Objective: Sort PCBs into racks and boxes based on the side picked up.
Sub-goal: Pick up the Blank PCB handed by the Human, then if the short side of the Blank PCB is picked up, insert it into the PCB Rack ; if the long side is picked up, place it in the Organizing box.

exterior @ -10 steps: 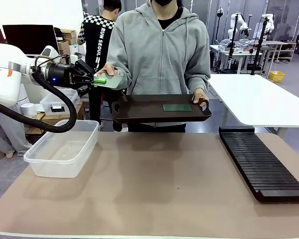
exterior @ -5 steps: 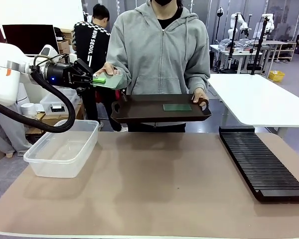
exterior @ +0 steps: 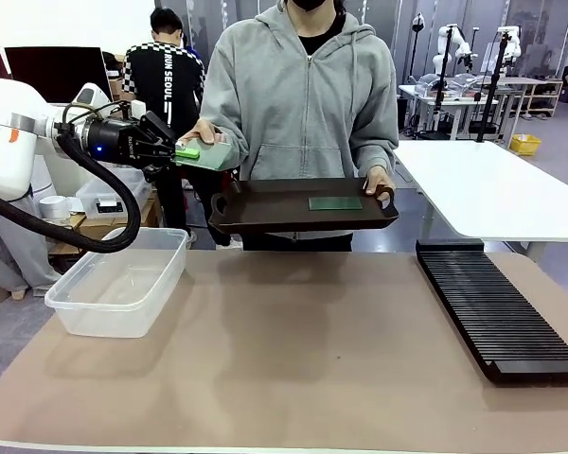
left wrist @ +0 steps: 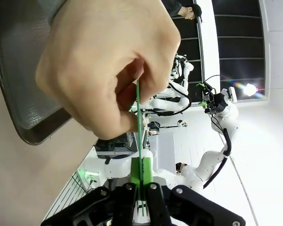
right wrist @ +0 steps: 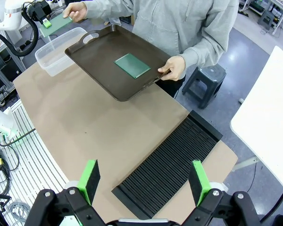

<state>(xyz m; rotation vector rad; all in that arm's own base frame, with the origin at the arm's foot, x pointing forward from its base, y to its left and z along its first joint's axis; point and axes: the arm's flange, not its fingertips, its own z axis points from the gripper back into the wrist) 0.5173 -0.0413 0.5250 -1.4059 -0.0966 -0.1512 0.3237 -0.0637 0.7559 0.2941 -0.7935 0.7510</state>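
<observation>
My left gripper (exterior: 186,151) is shut on one edge of a dark-green PCB (exterior: 211,157), up in the air above the far left of the table. The person's hand (exterior: 204,132) pinches the same board's other end. In the left wrist view the PCB (left wrist: 139,127) shows edge-on between the green pads (left wrist: 135,173), with the hand (left wrist: 104,70) close in front. Another PCB (exterior: 336,203) lies flat on the dark brown tray (exterior: 265,210) that the person holds. My right gripper (right wrist: 144,181) hangs open high over the black rack (right wrist: 172,165).
The clear box (exterior: 118,280) stands on the table's left, below my left gripper. Along the right edge lies the long rack (exterior: 497,312). The brown mat between them is bare. A white table (exterior: 492,194) stands beyond, and another person is behind.
My left gripper and the board have hardly moved, and the person's hand stays on it. The tray has shifted a little to the left. The person behind has walked left.
</observation>
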